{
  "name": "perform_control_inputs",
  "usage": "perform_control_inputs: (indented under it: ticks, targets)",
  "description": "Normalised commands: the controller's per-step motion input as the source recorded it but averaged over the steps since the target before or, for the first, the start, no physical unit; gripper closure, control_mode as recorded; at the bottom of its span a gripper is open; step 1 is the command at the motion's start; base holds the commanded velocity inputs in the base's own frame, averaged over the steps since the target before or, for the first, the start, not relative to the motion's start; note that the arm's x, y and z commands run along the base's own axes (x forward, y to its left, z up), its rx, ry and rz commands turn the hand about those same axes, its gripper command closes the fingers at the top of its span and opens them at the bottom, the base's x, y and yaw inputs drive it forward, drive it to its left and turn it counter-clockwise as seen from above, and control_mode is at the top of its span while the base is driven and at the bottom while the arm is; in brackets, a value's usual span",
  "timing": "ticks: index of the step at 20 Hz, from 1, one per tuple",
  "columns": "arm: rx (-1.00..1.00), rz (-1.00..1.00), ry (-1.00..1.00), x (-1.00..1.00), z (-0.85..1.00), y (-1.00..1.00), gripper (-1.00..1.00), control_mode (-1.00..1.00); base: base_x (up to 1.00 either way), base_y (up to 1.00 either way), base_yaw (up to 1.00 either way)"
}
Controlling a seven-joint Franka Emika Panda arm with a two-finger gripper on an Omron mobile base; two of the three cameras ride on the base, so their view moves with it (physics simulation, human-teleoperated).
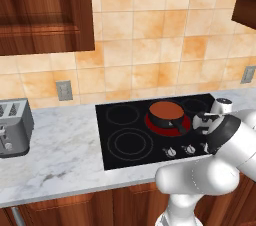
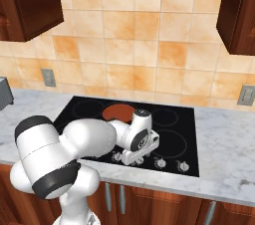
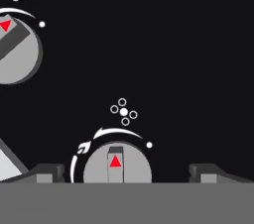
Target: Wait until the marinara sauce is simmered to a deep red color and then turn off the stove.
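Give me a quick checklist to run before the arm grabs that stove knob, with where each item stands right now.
1. End effector open: ok, its fingertips stand wide apart.
2. Knob between the fingertips: ok, it sits centred low in the hand view, not yet touched.
3. Right knob for the lit burner: cannot tell; the dot pattern above it marks one burner, but the match to the glowing one is not clear.
4. Marinara sauce deep red: not ok, it looks orange-brown.
5. Burner under the pan on: ok, it glows red.
6. Neighbouring knob clear of the fingertips: ok, it lies off to one side.
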Motion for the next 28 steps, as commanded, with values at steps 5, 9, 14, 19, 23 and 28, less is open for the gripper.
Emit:
perform_control_inputs:
  ticks: [5, 9, 14, 19, 23, 28]
  targets:
    - [0.0, 0.0, 0.0, 0.0, 0.0, 0.0, -1.0, -1.0, 0.0, 0.0, 0.0]
    - [0.0, 0.0, 0.0, 0.0, 0.0, 0.0, -1.0, -1.0, 0.0, 0.0, 0.0]
    - [0.0, 0.0, 0.0, -0.01, 0.0, 0.0, -1.0, -1.0, 0.0, 0.0, 0.0]
    - [0.0, 0.0, 0.0, -0.06, 0.0, 0.0, -1.0, -1.0, 0.0, 0.0, 0.0]
    - [0.0, 0.0, 0.0, -0.04, 0.0, 0.0, -1.0, -1.0, 0.0, 0.0, 0.0]
    - [0.0, 0.0, 0.0, 0.0, 0.0, 0.0, -1.0, -1.0, 0.0, 0.0, 0.0]
